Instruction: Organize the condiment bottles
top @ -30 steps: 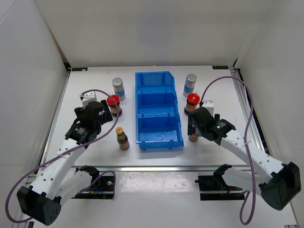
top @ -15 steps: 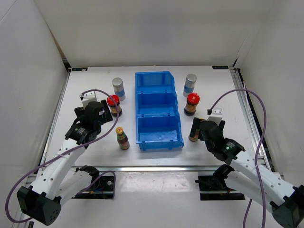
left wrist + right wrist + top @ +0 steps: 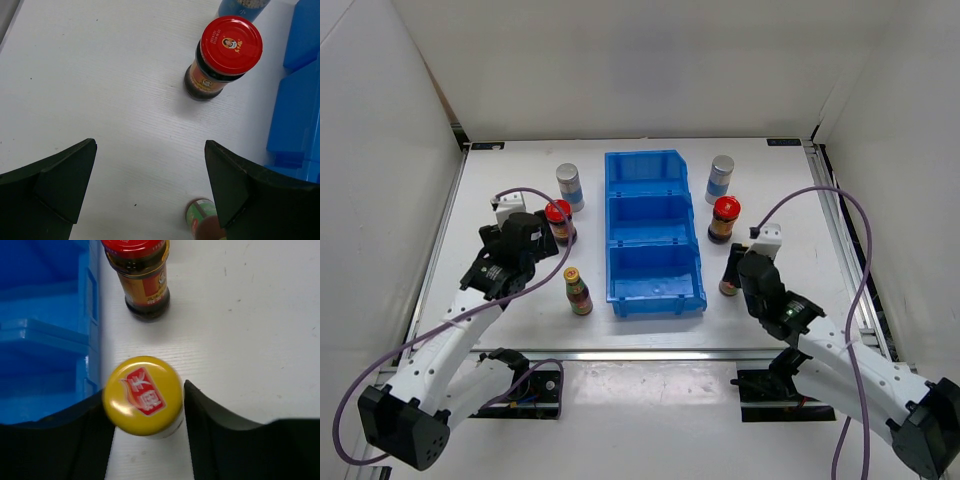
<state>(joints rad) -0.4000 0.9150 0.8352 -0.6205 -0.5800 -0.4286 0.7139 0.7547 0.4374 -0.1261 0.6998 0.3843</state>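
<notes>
- The right fingers (image 3: 192, 402) are closing on a slim bottle (image 3: 143, 395) with a yellow cap, one finger at each side. It stands upright on the tabletop (image 3: 500, 180), just right of the near compartment of the blue bin (image 3: 656, 153). In the top view the wrist hides most of it.
- A second slim bottle (image 3: 578, 290) stands left of the bin, near the same compartment. In the left wrist view it is cut off at the bottom edge.
- The left fingers (image 3: 215, 160) are released and wide apart above bare tabletop.
- Ahead of them stands a red-lid jar (image 3: 227, 55), apart from both fingers.
- Another red-lid jar (image 3: 724, 218) stands right of the bin, just beyond the first bottle.
- Farthest are two shakers, one left (image 3: 569, 186) and one right (image 3: 720, 177) of the bin.
</notes>
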